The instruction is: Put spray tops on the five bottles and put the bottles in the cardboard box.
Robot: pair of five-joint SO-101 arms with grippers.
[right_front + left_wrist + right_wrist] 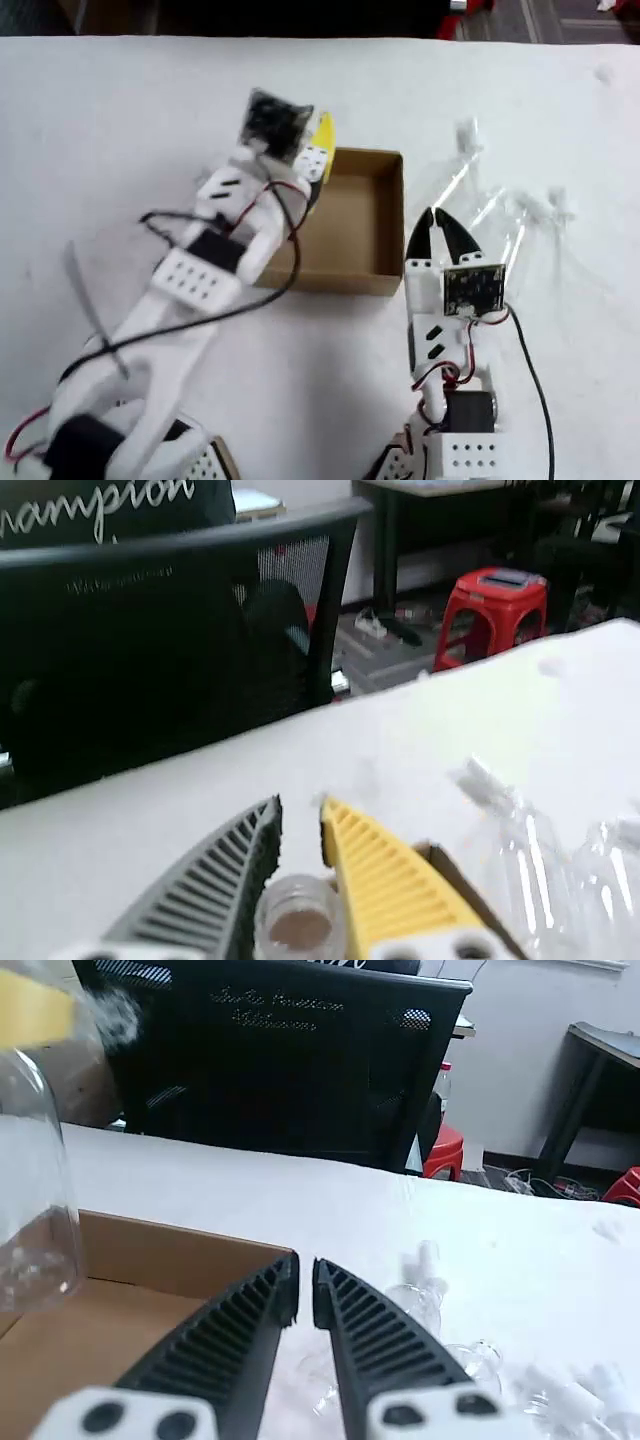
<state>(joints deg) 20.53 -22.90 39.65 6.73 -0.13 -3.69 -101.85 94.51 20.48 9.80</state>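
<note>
My left gripper, one finger grey and one yellow, is shut on the neck of a clear bottle whose open mouth has no spray top. It hangs at the far left corner of the cardboard box. The right wrist view shows that bottle upright above the box. My right gripper rests just right of the box, black fingers apart with nothing between them. More clear bottles and white spray tops lie to its right.
The box is open and nothing shows on its visible floor. Bottles and a spray top lie scattered on the white table. A black chair and a red stool stand beyond the far edge.
</note>
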